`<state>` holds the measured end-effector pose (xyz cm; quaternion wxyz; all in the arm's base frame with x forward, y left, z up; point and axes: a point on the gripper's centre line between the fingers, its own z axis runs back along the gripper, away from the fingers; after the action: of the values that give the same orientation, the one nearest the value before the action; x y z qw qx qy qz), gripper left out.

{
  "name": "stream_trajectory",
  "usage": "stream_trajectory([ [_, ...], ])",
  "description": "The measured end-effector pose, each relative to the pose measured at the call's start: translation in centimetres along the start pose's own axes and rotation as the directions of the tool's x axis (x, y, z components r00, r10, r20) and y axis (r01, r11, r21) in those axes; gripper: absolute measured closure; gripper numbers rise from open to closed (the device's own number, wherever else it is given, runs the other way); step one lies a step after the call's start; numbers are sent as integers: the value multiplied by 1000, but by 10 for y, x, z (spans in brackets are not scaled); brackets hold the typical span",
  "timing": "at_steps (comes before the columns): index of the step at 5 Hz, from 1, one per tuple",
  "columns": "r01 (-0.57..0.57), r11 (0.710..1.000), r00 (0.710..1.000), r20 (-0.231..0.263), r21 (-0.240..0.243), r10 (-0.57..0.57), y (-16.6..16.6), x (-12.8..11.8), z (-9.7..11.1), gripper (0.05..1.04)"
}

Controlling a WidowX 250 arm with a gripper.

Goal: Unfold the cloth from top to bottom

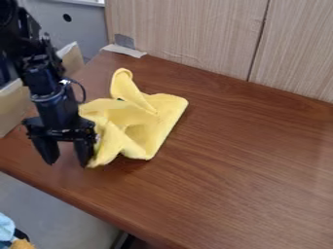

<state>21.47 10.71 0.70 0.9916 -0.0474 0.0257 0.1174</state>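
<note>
The crumpled yellow cloth lies on the brown, wood-grained counter, left of the middle of the camera view. It sits in a loose, uneven heap, its long axis running roughly up and down the view, from a narrow, rounded fold that points up towards the pale wood-grain panel to a lower edge nearest the counter's front. One rounded corner points to the upper right, and from it a fairly straight side slants down and left to a lower corner; another tip points to the lower left, beside the gripper. Raised folds and a shallow hollow cross its middle. The black two-finger gripper hangs over the counter at the left of the cloth, pointing down. Its fingers are spread, with a gap between them and no cloth in the gap. The finger nearer the cloth overlaps its left edge in the view; whether they touch, I cannot tell. A whitish flat strip lies at the counter's back edge, beneath a small grey patch on the panel.
</note>
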Motion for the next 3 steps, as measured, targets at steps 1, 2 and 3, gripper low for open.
stream_trajectory([
  [1, 62, 998, 997, 40, 30, -63, -5, 4, 20, 81],
  [2, 84, 995, 992, 90, 56, -89, -7, 9, 46, 84],
  [3, 91, 994, 986, 135, 53, -98, -9, 8, 67, 84],
])
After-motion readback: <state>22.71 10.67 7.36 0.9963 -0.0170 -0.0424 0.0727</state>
